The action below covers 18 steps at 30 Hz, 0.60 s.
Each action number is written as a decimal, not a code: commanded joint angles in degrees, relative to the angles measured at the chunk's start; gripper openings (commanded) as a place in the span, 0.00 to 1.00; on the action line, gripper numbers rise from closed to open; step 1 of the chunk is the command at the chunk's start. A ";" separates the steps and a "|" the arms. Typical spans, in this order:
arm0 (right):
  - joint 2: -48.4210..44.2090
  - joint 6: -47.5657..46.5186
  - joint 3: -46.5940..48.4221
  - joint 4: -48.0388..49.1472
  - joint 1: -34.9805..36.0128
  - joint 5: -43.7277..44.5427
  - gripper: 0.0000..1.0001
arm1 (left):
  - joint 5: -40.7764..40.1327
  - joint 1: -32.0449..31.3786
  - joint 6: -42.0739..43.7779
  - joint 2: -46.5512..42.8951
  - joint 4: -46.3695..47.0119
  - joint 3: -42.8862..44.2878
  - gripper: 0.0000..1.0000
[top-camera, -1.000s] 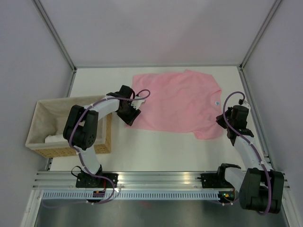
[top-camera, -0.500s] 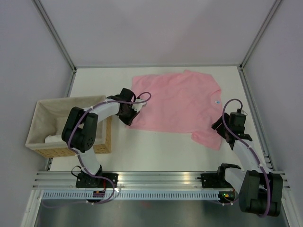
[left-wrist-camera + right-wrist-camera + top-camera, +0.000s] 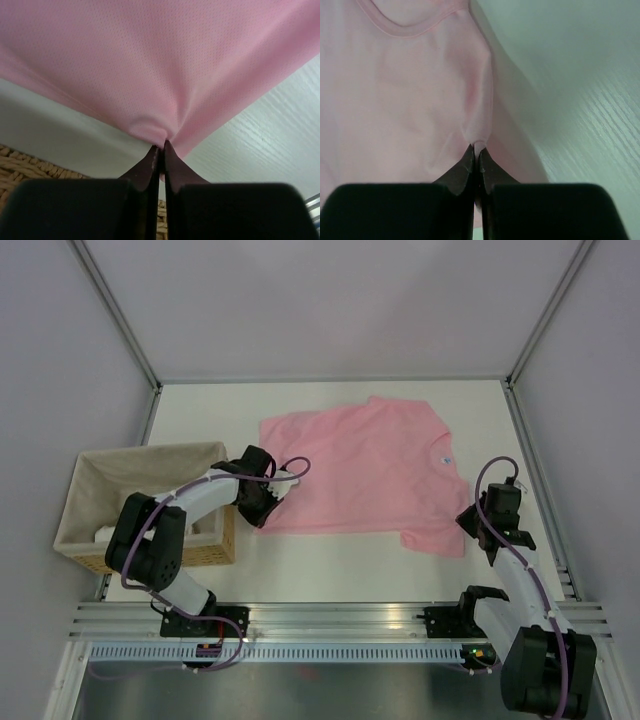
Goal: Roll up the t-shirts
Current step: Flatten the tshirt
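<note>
Since a second ago the t-shirt has slid toward 9 o'clock, its left edge now closer to the basket, and the left arm has folded back that way with it; the right arm has drawn in toward 5 o'clock

The white table carries everything. The pink t-shirt lies spread mostly flat across its middle and 3 o'clock side, collar end toward 3 o'clock, hem end toward 9 o'clock. The wicker basket with its pale liner stands at the table's 9 o'clock edge, just beside the shirt's hem corner.

The left gripper sits at the shirt's 8 o'clock corner; its wrist view shows the jaws pressed together on a puckered pinch of pink fabric, lifted off the table. The right gripper is at the shirt's 4 o'clock corner by the sleeve; its jaws are likewise together, nipping a small fold below the collar.

The small white neck label shows at the shirt's 3 o'clock end
</note>
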 commanded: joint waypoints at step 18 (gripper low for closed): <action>-4.29 -0.82 -0.09 -1.73 -0.27 -2.31 0.00 | -8.35 -8.99 16.05 -8.24 2.26 -5.31 0.57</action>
